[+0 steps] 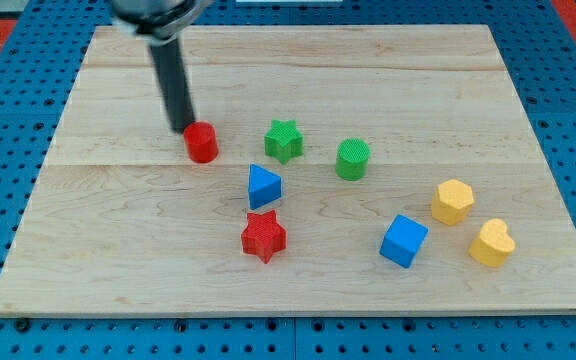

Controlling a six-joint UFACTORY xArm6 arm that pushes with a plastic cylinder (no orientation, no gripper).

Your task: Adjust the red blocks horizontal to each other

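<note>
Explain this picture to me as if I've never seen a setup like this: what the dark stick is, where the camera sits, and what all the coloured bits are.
The dark stick is the end of a robot arm. It has no grasping tool, only a straight rod, and nothing is held: the rod pushes blocks by sliding across the board. My tip sits just to the view's upper left of the red cylinder, very close or touching.

There is one camera, looking down at an angle; where it is mounted is not on record.

On the wooden board lie small blocks: a red star, a blue triangle, a green star, a green cylinder, a blue cube, and two yellow blocks, the right one roughly heart-shaped.
</note>
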